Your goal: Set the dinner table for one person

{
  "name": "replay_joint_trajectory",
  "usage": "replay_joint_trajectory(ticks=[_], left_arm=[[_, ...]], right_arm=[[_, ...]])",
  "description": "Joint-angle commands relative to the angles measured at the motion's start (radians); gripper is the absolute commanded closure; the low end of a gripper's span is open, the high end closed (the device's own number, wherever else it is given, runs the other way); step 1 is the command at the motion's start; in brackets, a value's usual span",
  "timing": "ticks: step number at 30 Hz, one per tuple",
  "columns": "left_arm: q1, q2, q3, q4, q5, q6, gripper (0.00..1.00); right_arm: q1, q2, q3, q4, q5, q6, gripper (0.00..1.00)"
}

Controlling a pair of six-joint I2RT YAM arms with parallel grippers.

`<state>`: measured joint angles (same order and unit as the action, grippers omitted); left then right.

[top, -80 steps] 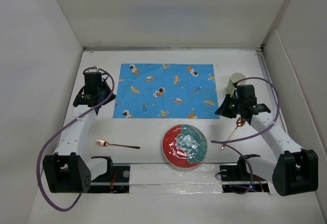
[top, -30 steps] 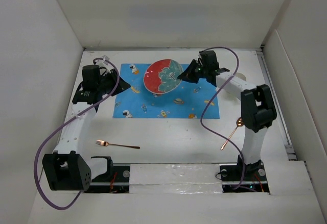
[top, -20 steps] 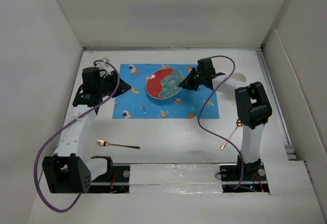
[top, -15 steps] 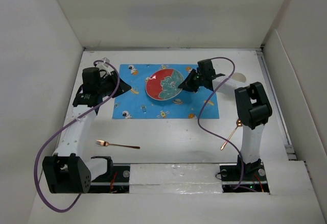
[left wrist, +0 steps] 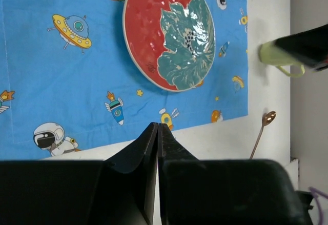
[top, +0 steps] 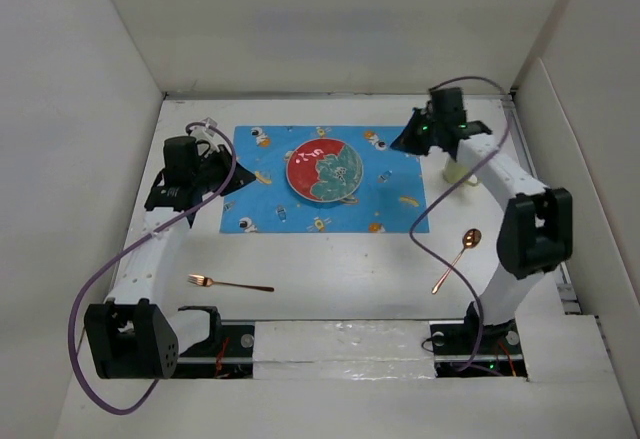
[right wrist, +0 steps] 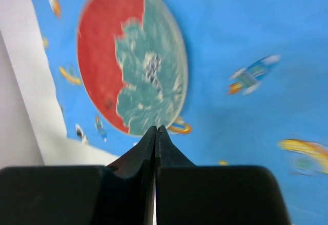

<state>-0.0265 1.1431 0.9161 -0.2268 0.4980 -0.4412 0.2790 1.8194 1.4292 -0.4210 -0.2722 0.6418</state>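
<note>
A red and teal plate [top: 323, 170] lies flat on the blue astronaut mat [top: 270, 204], on the white dinner table [top: 330, 259]. The plate also shows in the left wrist view [left wrist: 169, 33] and the right wrist view [right wrist: 133, 58]. My right gripper [top: 404, 143] is shut and empty, above the mat's far right corner, apart from the plate. In its own view [right wrist: 155, 128] the jaws are pressed together. My left gripper [top: 243, 176] is shut and empty over the mat's left edge; its jaws [left wrist: 157, 125] are closed.
A copper fork [top: 230, 283] lies near the front left. A copper spoon [top: 457, 259] lies at the front right, and shows in the left wrist view [left wrist: 261, 133]. A pale green cup [top: 457, 171] stands right of the mat, partly behind my right arm.
The right gripper held the tilted plate above the mat, laid it flat, let go and drew back to the far right. The left arm moved a little.
</note>
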Motion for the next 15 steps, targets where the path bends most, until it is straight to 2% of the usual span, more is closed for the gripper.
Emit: replay_joint_trajectory(ticks=[1,4,5,6,7,8,9,11,15], left_arm=[[-0.003,-0.014,-0.016,0.029,0.033,0.024,1.00],[-0.003,-0.035,-0.029,0.033,0.033,0.030,1.00],[-0.003,-0.051,-0.033,0.034,0.036,0.030,1.00],[-0.003,-0.055,-0.036,0.035,0.034,0.030,1.00],[-0.003,-0.057,-0.036,0.035,0.040,0.030,1.00],[-0.003,-0.057,-0.033,0.037,0.051,0.030,1.00],[-0.003,-0.054,-0.033,0.041,0.056,0.032,0.98],[-0.016,-0.048,-0.026,0.041,0.051,0.036,0.91],[-0.016,-0.037,-0.023,0.050,0.051,0.035,0.87]], right_arm=[[-0.170,-0.178,0.053,-0.045,0.151,-0.129,1.00],[-0.265,-0.226,0.056,-0.100,0.410,-0.168,1.00],[-0.285,-0.235,0.053,-0.107,0.506,-0.172,0.92],[-0.308,-0.235,0.044,-0.116,0.531,-0.175,0.79],[-0.334,-0.233,0.042,-0.125,0.530,-0.180,0.54],[-0.378,-0.215,0.042,-0.134,0.504,-0.180,0.54],[-0.397,-0.203,0.045,-0.166,0.493,-0.177,0.46],[-0.419,-0.183,0.056,-0.188,0.482,-0.175,0.43],[-0.419,-0.128,0.048,-0.197,0.478,-0.208,0.45]])
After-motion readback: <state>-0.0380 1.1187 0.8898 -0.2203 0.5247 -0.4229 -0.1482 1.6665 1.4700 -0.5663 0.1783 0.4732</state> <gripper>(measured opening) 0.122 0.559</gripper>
